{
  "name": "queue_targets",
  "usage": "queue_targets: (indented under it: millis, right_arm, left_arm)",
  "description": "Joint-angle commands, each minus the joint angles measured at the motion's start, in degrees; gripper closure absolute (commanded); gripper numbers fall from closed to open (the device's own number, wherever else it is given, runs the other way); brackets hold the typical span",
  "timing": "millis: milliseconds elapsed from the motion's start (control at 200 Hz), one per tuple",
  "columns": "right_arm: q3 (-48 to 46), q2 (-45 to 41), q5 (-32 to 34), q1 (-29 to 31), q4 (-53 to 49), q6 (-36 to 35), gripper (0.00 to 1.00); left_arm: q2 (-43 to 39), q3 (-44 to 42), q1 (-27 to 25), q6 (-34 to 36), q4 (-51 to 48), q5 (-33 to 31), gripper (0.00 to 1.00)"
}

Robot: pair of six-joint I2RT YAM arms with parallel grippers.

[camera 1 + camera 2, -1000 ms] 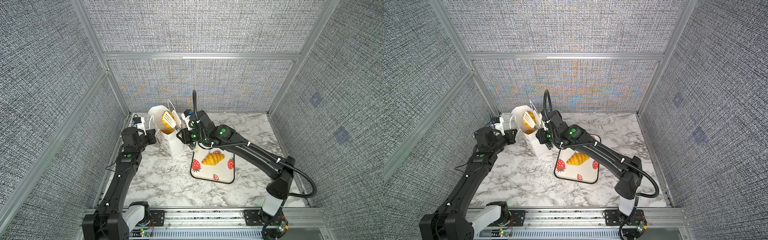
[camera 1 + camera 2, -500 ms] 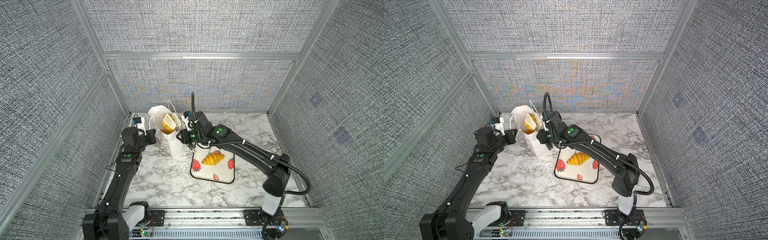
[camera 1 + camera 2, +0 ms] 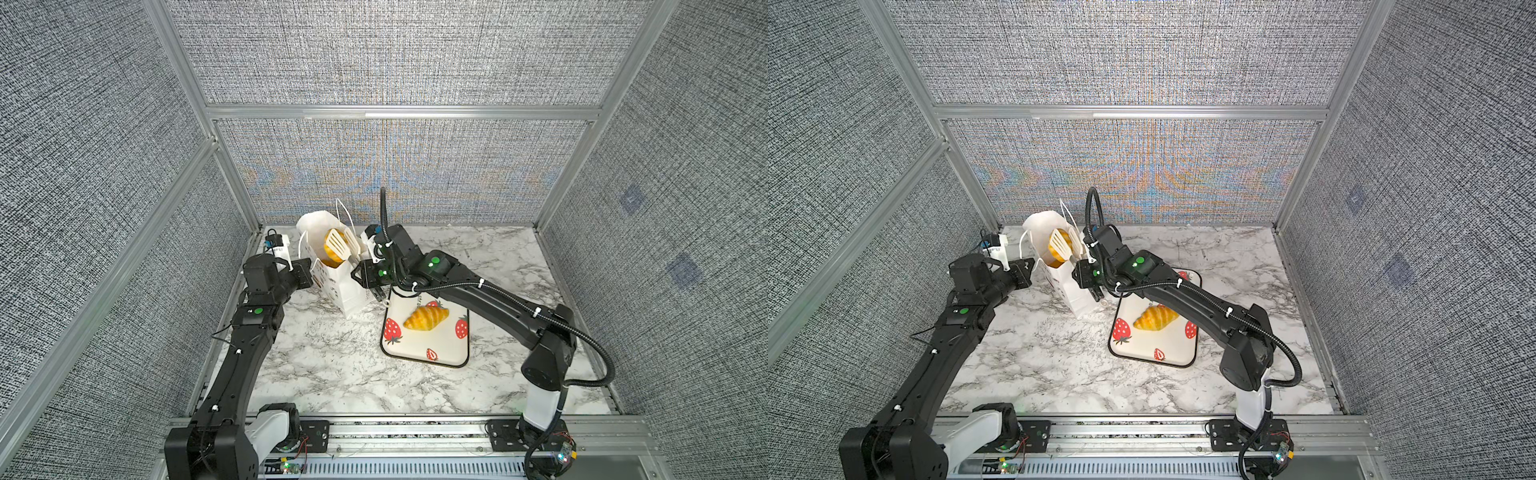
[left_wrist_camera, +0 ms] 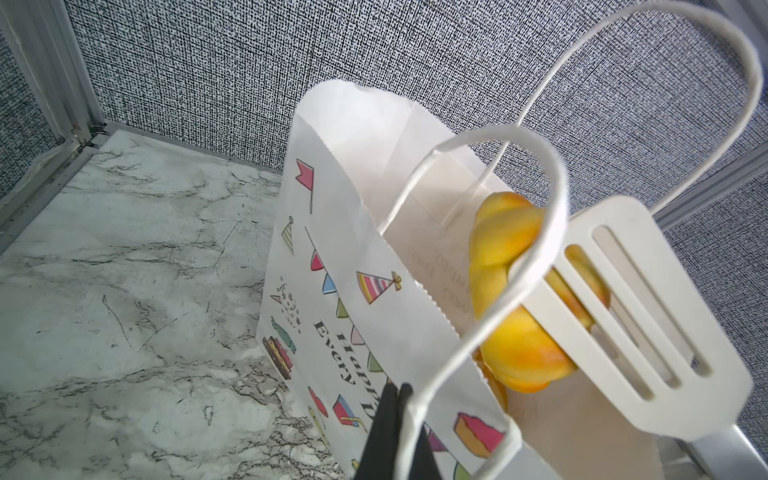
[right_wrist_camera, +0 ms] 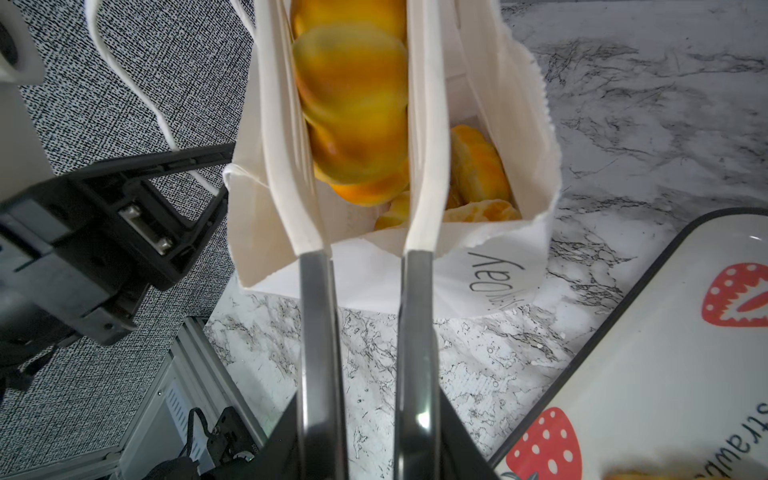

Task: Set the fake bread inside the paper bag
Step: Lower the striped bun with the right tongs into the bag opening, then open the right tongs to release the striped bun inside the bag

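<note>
The white paper bag (image 3: pixel 349 286) (image 3: pixel 1073 286) (image 4: pixel 332 232) stands upright at the back left of the marble table. My left gripper (image 3: pixel 307 272) (image 4: pixel 395 399) is shut on the bag's near cord handle. My right gripper (image 3: pixel 370 286) (image 5: pixel 368 415) is shut on the metal handles of the white slotted tongs (image 3: pixel 338 245) (image 4: pixel 648 316) (image 5: pixel 428 124). Between the blades a long golden piece of fake bread (image 3: pixel 330 249) (image 4: pixel 507 245) (image 5: pixel 353 95) hangs in the bag's mouth, blurred in the right wrist view. Other pastries (image 5: pixel 478 166) lie inside. One croissant (image 3: pixel 426 318) (image 3: pixel 1155 318) rests on the tray.
The strawberry-printed tray (image 3: pixel 440 353) (image 3: pixel 1167 353) (image 5: pixel 665 332) lies right of the bag, close under my right forearm. Grey fabric walls on aluminium posts close in the back and both sides. A metal rail (image 3: pixel 395 432) runs along the front edge.
My right arm has drawn in to the left and the tongs with the bread have sunk a little into the bag's mouth. The left arm and bag have stayed put.
</note>
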Motion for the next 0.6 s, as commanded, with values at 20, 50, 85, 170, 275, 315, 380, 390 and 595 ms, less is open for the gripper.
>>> queue_targets:
  millis: [20, 50, 85, 170, 275, 315, 380, 390, 595]
  right_arm:
    - [0.3, 0.4, -0.7, 0.1, 1.6, 0.6, 0.64]
    - [0.3, 0.5, -0.7, 0.1, 1.6, 0.5, 0.64]
    - [0.3, 0.5, -0.7, 0.0, 1.6, 0.6, 0.64]
    - [0.2, 0.7, -0.7, 0.0, 1.6, 0.6, 0.65]
    - [0.1, 1.0, -0.8, 0.1, 1.7, 0.6, 0.64]
    - [0.2, 1.1, -0.8, 0.1, 1.6, 0.6, 0.64]
    - [0.3, 1.3, -0.8, 0.0, 1.5, 0.6, 0.64]
    - [0.3, 1.3, -0.8, 0.0, 1.4, 0.6, 0.65]
    - [0.2, 1.8, -1.1, -0.1, 1.5, 0.5, 0.64]
  left_arm:
    - [-0.2, 0.2, 0.0, 0.6, 0.0, 0.0, 1.0]
    - [-0.2, 0.2, 0.0, 0.6, 0.0, -0.1, 1.0]
    - [-0.2, 0.2, 0.0, 0.6, 0.1, 0.0, 1.0]
    - [-0.2, 0.2, 0.0, 0.6, 0.1, 0.0, 1.0]
    - [-0.1, 0.2, 0.0, 0.6, 0.0, -0.1, 1.0]
    - [-0.1, 0.2, 0.0, 0.6, 0.0, 0.0, 1.0]
    - [-0.1, 0.2, 0.0, 0.6, 0.0, 0.0, 1.0]
    - [-0.1, 0.2, 0.0, 0.6, 0.1, 0.1, 1.0]
    - [-0.1, 0.2, 0.0, 0.6, 0.0, 0.0, 1.0]
